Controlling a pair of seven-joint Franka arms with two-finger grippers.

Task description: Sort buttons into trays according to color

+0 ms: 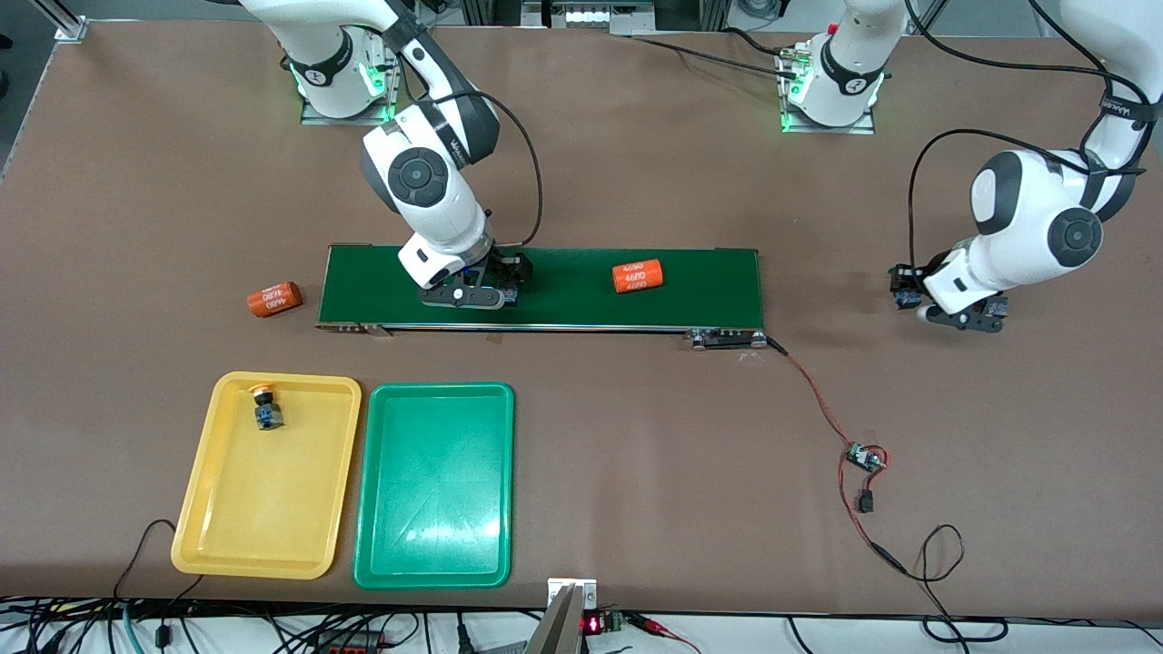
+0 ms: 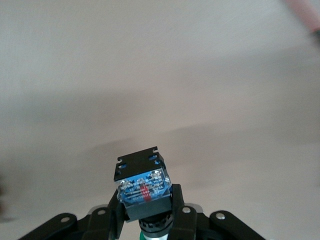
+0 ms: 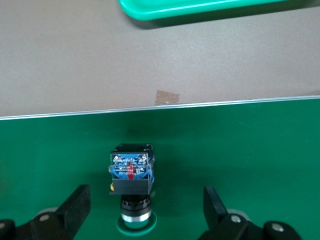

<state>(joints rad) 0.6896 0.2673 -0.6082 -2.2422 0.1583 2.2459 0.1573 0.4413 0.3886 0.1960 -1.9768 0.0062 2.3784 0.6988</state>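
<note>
- A small push-button switch with a black body and a green cap [image 3: 129, 187] lay on its side on the long dark-green conveyor belt [image 1: 581, 291], its blue terminal block toward the front camera.
- The right gripper [image 3: 145, 210] hung low over the belt with its two black fingers [image 3: 75, 205] spread wide, one on either side of this switch and clear of it; in the front view the gripper [image 1: 472, 289] sat toward the right arm's end of the belt.
- A second switch of the same kind, black-bodied with a blue terminal end [image 2: 142, 185], was clenched between the fingers [image 2: 180, 220] of the left gripper [image 2: 150, 227]; a sliver of green showed at its cap end.
- The left gripper [image 1: 954, 309] was over bare brown table, past the belt's end toward the left arm's side.
- A yellow-capped black switch [image 1: 265, 407] lay in the yellow rectangular plastic tray [image 1: 209, 509], in the part of it farthest from the front camera.
- The green rectangular plastic tray [image 1: 436, 545] lay just beside the yellow one, toward the left arm's end, and held no switch.
- Both trays lay nearer to the front camera than the belt.
- An orange cylinder printed "4680" [image 1: 638, 275] lay on the belt, toward the left arm's end.
- Another orange cylinder [image 1: 273, 299] lay on the table just off the belt's end on the right arm's side.
</note>
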